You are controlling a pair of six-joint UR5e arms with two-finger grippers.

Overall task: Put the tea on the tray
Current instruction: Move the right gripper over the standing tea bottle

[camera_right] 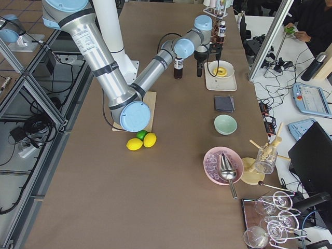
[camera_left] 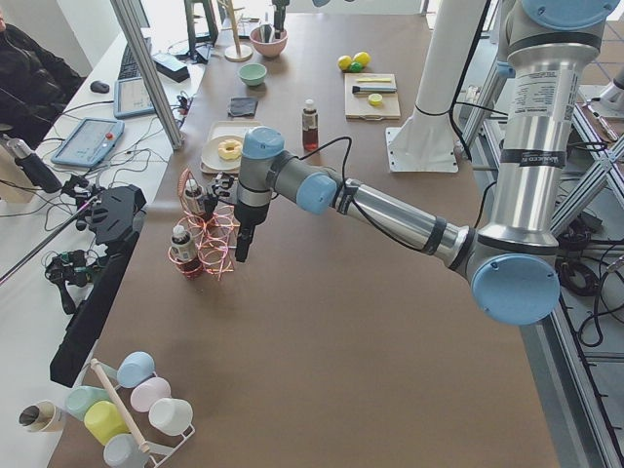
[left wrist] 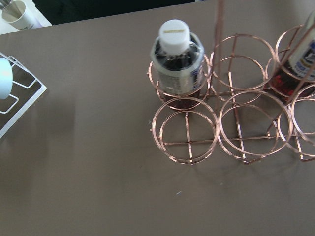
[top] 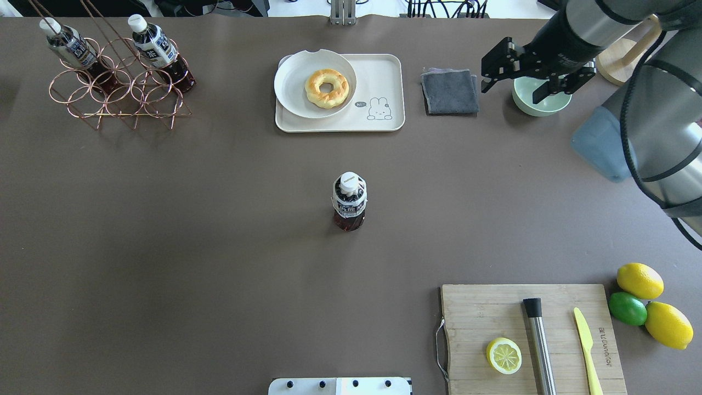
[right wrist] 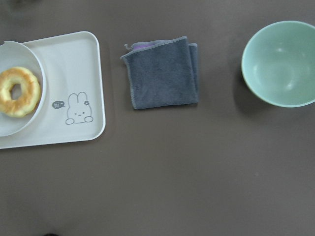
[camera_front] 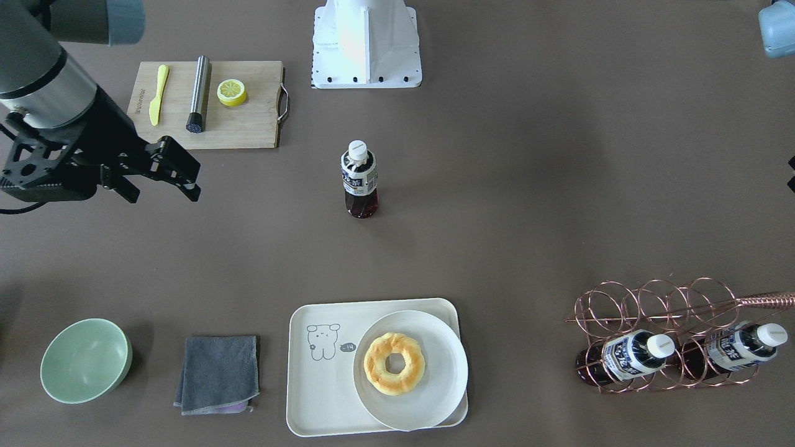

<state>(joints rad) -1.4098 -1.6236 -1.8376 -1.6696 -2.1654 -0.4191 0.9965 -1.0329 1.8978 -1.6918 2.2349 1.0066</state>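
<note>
One tea bottle (camera_front: 359, 180) stands upright and alone at mid-table, also in the overhead view (top: 349, 203). Two more lie in the copper wire rack (camera_front: 658, 310), and both of these show in the left wrist view (left wrist: 176, 64). The cream tray (camera_front: 317, 391) with its cartoon drawing holds a white plate (camera_front: 447, 372) with a doughnut (camera_front: 394, 363). My right gripper (camera_front: 163, 194) is open and empty. It hangs high, over the cloth and bowl in the overhead view (top: 513, 93), far from the bottle. My left gripper (camera_left: 240, 252) hangs by the rack; it is open and empty.
A wooden cutting board (top: 482, 312) carries a lemon half (top: 503, 355), a steel cylinder (top: 540, 345) and a yellow knife (top: 587, 345). Two lemons and a lime (top: 628, 308) lie beside it. A grey cloth (top: 449, 90) and a green bowl (camera_front: 86, 360) sit beside the tray.
</note>
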